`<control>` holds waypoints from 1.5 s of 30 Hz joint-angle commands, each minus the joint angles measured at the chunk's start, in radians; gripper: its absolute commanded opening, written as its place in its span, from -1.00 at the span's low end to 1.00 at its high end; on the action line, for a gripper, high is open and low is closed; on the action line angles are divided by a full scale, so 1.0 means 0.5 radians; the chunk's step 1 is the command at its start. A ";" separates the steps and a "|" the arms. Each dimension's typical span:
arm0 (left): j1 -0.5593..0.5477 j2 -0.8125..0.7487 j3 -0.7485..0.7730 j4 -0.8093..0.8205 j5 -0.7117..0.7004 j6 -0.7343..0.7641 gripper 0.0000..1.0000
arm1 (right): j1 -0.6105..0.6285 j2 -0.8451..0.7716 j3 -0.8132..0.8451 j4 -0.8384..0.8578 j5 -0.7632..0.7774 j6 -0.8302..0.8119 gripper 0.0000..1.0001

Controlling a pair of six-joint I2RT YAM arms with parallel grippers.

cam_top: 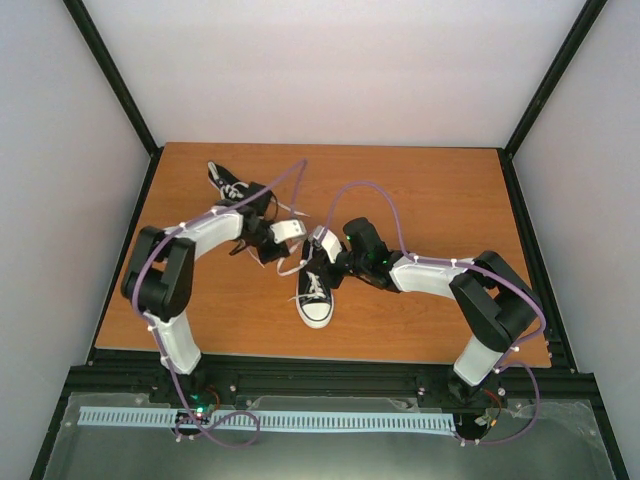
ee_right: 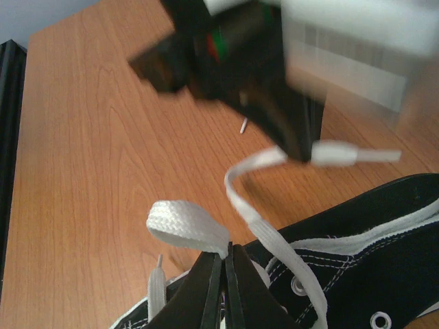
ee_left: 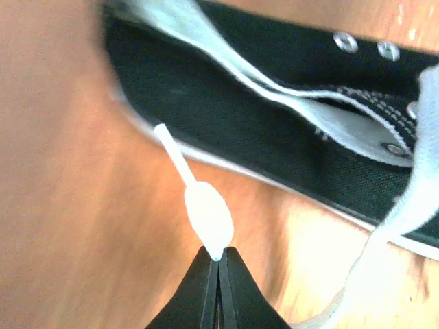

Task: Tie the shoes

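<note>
One black sneaker (cam_top: pixel 316 295) with a white toe cap lies mid-table, toe toward me. The other sneaker (cam_top: pixel 228 183) lies at the back left. My left gripper (cam_top: pixel 287 231) is shut on the tip end of a white lace (ee_left: pixel 207 214), beside the sneaker's black canvas side (ee_left: pixel 274 130). My right gripper (cam_top: pixel 320 245) is shut on a folded loop of white lace (ee_right: pixel 184 226) just above the sneaker's eyelets (ee_right: pixel 370 274). In the right wrist view the left gripper (ee_right: pixel 295 140) holds the other lace end (ee_right: pixel 336 153), and that lace curves down to the shoe.
The wooden table (cam_top: pixel 430 200) is bounded by black frame rails (cam_top: pixel 320 375) in front and at the sides. Purple cables (cam_top: pixel 380 195) arch over both arms. A small white lace tip (ee_right: pixel 243 125) lies on the wood beyond the left gripper.
</note>
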 commanded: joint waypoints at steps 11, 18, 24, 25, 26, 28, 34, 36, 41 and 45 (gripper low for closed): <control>0.090 -0.931 -0.061 -0.367 0.878 0.039 -0.98 | 0.014 0.079 0.043 0.145 0.070 0.408 -0.95; -0.346 -0.909 -0.059 -0.454 0.940 0.186 -0.99 | 0.014 0.153 0.092 0.125 0.052 0.518 -0.94; -0.459 -0.810 -0.050 -0.573 0.848 0.464 -0.99 | 0.002 0.097 0.048 0.133 -0.014 0.511 -0.94; -0.444 -0.795 -0.044 -0.583 0.817 0.465 -0.98 | 0.000 0.078 0.041 0.111 -0.036 0.482 -0.94; -0.417 -0.786 -0.039 -0.590 0.828 0.466 -0.98 | 0.001 0.060 0.039 0.069 -0.038 0.453 -0.94; -0.300 -0.789 -0.040 -0.588 0.942 0.456 -0.98 | -0.005 0.023 0.017 0.005 -0.015 0.413 -0.94; -0.110 -0.756 -0.068 -0.538 0.861 0.480 -0.99 | -0.038 0.014 -0.018 0.040 -0.079 0.430 -0.94; -0.109 -0.720 -0.078 -0.661 0.855 0.592 -0.98 | -0.041 0.011 0.000 0.046 -0.105 0.430 -0.94; -0.040 -0.661 -0.111 -0.851 0.840 0.808 -0.98 | -0.073 -0.031 -0.009 0.017 -0.122 0.420 -0.94; 0.053 -0.641 -0.115 -0.868 0.850 0.839 -0.98 | -0.098 -0.029 -0.004 -0.008 -0.130 0.427 -0.94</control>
